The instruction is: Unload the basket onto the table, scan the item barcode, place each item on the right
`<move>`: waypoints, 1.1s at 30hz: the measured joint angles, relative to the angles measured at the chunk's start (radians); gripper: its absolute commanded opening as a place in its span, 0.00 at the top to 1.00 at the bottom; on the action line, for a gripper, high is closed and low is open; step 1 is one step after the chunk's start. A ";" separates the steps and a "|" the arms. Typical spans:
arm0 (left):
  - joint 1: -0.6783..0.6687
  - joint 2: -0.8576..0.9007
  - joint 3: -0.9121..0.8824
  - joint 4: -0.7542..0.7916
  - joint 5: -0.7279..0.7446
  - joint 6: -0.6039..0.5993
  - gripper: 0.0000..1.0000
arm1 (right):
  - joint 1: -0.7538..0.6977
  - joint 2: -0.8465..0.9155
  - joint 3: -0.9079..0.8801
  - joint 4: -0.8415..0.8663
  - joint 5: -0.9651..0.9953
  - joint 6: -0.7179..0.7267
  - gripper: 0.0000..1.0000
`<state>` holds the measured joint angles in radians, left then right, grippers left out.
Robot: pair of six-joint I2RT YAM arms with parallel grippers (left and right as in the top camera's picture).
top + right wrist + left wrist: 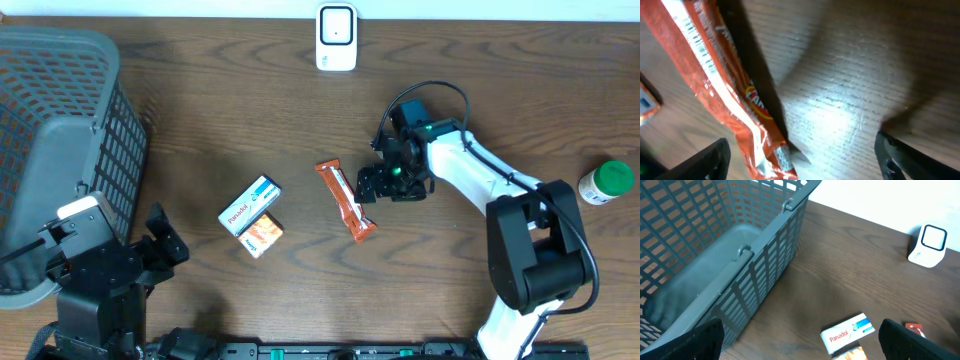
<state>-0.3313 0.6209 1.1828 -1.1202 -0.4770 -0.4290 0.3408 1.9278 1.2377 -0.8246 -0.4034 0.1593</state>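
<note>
An orange snack bar wrapper (346,200) lies flat on the wooden table near its middle. My right gripper (374,186) hovers just right of it, low over the table. In the right wrist view the wrapper (725,75) runs from the top left down to the space between the fingers, and the right gripper (802,160) stands open, its dark fingertips apart from the wrapper's lower end. A white scanner (336,37) stands at the table's far edge. My left gripper (800,345) stands open and holds nothing at the near left, by the basket.
A grey mesh basket (60,130) fills the left side. A white Panadol box (250,205) and a small orange box (264,235) lie left of the wrapper. A green-capped bottle (607,183) stands at the right edge.
</note>
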 measured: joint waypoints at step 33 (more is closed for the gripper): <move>0.000 0.000 0.000 0.000 0.000 0.000 0.02 | 0.154 -0.054 -0.108 0.166 0.119 -0.054 0.19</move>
<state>-0.3313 0.6209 1.1828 -1.1202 -0.4770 -0.4286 0.4950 1.8740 1.1294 -0.6590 -0.2844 0.1051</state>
